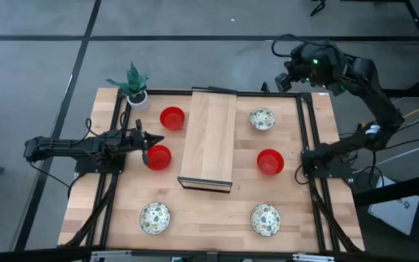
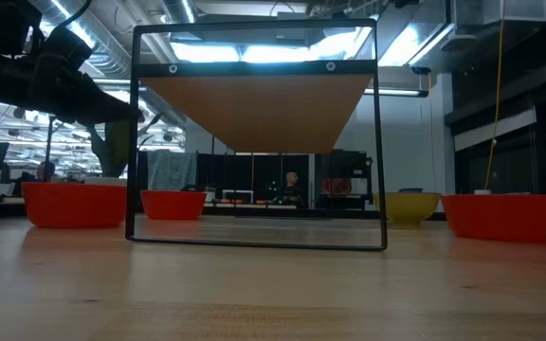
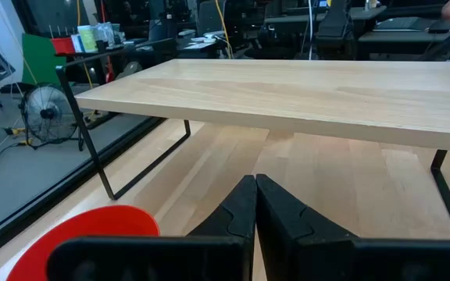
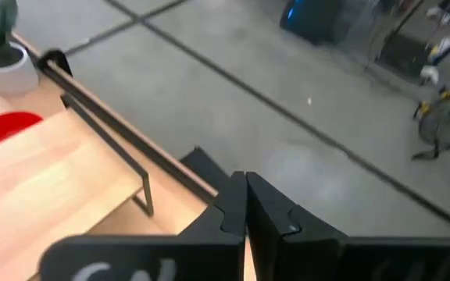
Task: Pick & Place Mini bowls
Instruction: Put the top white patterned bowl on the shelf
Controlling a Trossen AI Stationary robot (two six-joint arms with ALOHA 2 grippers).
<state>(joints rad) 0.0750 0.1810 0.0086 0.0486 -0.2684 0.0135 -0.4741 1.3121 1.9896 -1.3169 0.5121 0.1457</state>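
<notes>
Red bowls: three glossy ones. One (image 1: 172, 117) sits far left by the potted plant (image 1: 134, 85), one (image 1: 158, 156) lies just left of the wooden shelf (image 1: 208, 138), one (image 1: 270, 161) lies right of it.
Speckled bowls: three cream ones, at far right (image 1: 262, 118), near left (image 1: 154, 217) and near right (image 1: 265, 218); all rest on the table (image 1: 209, 211), none on the shelf.
Left gripper: (image 1: 145, 149) raised over the table, well above the left-middle red bowl's rim; its fingers (image 3: 237, 215) are pressed together with nothing between them, the bowl's red edge below them.
Right gripper: (image 1: 285, 78) raised beyond the table's far right corner, fingers together (image 4: 244, 204) and empty, moving.
Step in hand: judged to be a move of the right arm, with the left idle above the left-middle red bowl.
Picking a bowl well: part the fingers first, then straddle the rim with one finger inside and one outside, and close low on the wall.
Risk: glossy glaze may slip; pushing with closed fingers would skid the bowl toward the shelf's metal leg.
Placement: destination is not shown; the shelf top is my guess.
</notes>
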